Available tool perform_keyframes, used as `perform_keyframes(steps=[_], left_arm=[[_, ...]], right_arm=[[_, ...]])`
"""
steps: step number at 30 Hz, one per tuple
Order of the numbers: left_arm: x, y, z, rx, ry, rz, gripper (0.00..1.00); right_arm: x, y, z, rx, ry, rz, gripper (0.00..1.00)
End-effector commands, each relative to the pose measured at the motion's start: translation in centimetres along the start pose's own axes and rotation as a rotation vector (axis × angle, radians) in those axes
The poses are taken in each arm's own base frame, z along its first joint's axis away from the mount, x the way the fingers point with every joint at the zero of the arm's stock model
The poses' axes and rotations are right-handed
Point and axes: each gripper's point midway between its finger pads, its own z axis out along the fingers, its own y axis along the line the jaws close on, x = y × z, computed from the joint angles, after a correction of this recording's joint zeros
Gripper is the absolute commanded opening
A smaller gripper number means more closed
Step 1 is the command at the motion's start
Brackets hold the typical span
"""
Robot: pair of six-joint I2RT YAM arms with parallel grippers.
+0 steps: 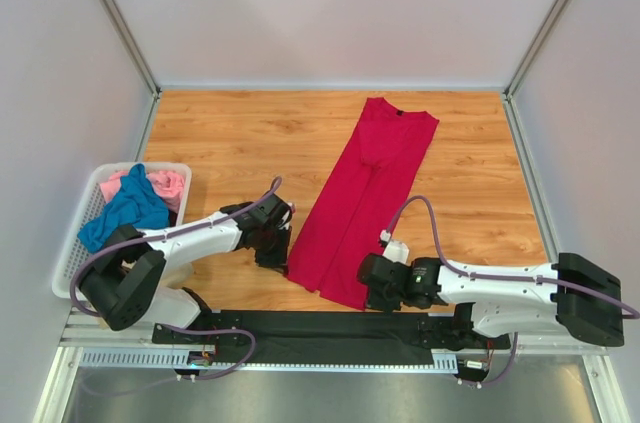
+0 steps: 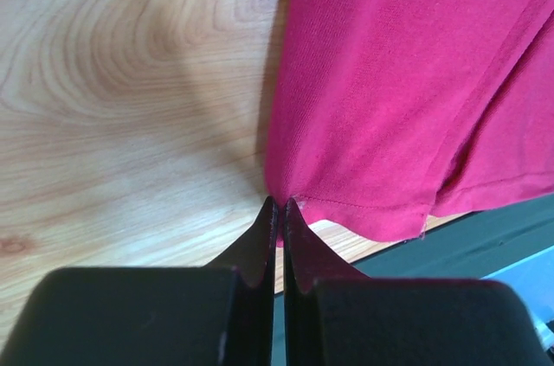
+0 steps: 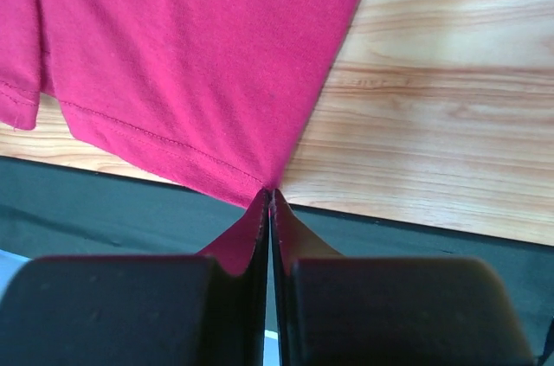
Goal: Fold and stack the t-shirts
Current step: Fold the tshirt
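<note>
A crimson red t-shirt lies folded lengthwise into a long strip on the wooden table, dark neck label at the far end. My left gripper is shut on the shirt's near left hem corner. My right gripper is shut on the near right hem corner. The stitched hem runs between the two corners, close to the table's near edge. A teal blue t-shirt and a pink t-shirt lie crumpled in the white basket at the left. Part of a tan shirt shows there too.
A black strip runs along the table's near edge under the arm bases. Grey walls enclose the table on three sides. Bare wood lies left of the red shirt and right of it.
</note>
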Motion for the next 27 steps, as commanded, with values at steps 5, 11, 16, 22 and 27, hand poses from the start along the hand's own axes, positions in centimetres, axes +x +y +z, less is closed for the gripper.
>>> perform_keyframes(steps=[5,11,16,22,27], left_arm=[[-0.2,-1.0,-1.4,0.023,-0.022,-0.003,0.0],[-0.2,-0.6,-1.5,0.004,-0.022,0.005,0.3],[-0.5,-0.9,-2.0,0.018,-0.048,0.017,0.4],[-0.9,-1.5,-2.8,0.051,-0.08,0.033,0.49],[-0.6,-1.3,-1.8,0.054,-0.065,0.03,0.5]], right_arm=[[-0.9,0.2,-0.6,-0.003,-0.063,0.015,0.0],[-0.8,1.3,-1.6,-0.013,-0.072,0.003,0.25],[-0.5,1.9,-1.4,-0.021,-0.072,0.024,0.31],[-0.5,1.9,-0.7,-0.006,-0.08,0.026,0.32],[-0.4,1.8,-0.3,-0.002,-0.077,0.019,0.32]])
